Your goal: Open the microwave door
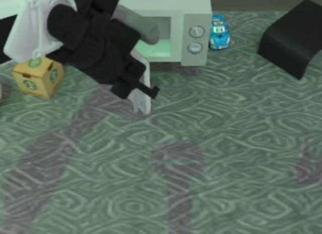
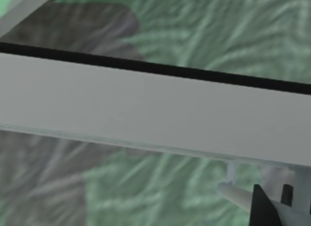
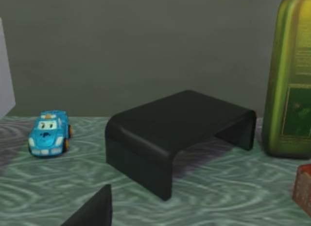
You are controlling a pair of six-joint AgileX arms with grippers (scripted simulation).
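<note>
The left arm (image 1: 85,37) covers most of the microwave door (image 1: 143,98) and the left part of the microwave (image 1: 176,22). The left hand (image 1: 136,85) fingers' state cannot be read. The black box (image 1: 292,37) is cut by the top view's right edge. The green bottle (image 3: 291,75) runs off the right wrist view. The right hand's fingertip shows at the bottom of the right wrist view.

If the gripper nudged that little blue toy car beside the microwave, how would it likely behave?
The blue toy car sits on wheels, so a push along its length would probably roll it. It looks small beside the microwave, so likely light. Its rounded, glossy body may slip in a pinch.
</note>
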